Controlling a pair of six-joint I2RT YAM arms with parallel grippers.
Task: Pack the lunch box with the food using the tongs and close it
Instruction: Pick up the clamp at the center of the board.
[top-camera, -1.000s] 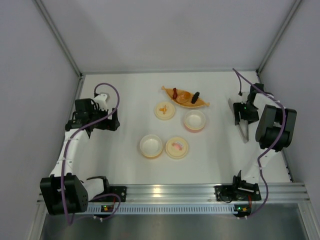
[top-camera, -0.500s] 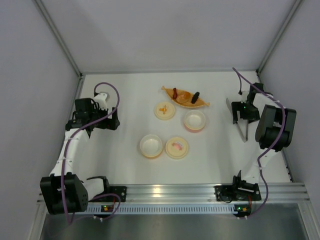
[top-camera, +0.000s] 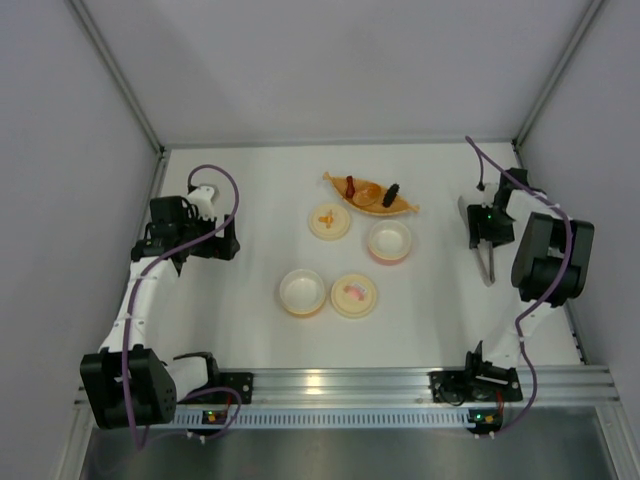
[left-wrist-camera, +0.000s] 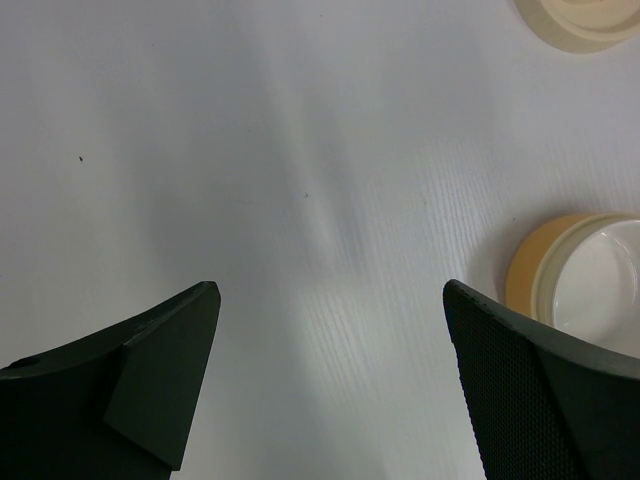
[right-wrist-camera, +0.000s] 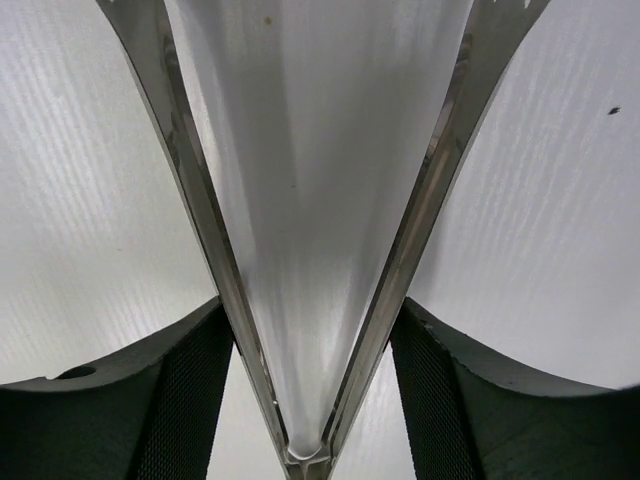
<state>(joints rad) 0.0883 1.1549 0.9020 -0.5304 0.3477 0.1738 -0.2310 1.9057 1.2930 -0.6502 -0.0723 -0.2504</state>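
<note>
Closest in, the open bowl (top-camera: 302, 292) and the pink-motif lid (top-camera: 354, 295) sit side by side on the bench (top-camera: 250, 330). The left end effector (left-wrist-camera: 328, 300) hangs wide open with nothing in it. Over on the right, the right end effector (right-wrist-camera: 310, 310) has both fingers (right-wrist-camera: 185, 400) snug against the tongs (right-wrist-camera: 190, 170) just above the hinge. Their long axis runs near-to-far, slim end towards the near edge. Furthest back, the black ridged piece (top-camera: 393, 192), the orange-brown lump (top-camera: 368, 192) and the dark red piece (top-camera: 351, 186) lie in the boat dish (top-camera: 405, 208).
</note>
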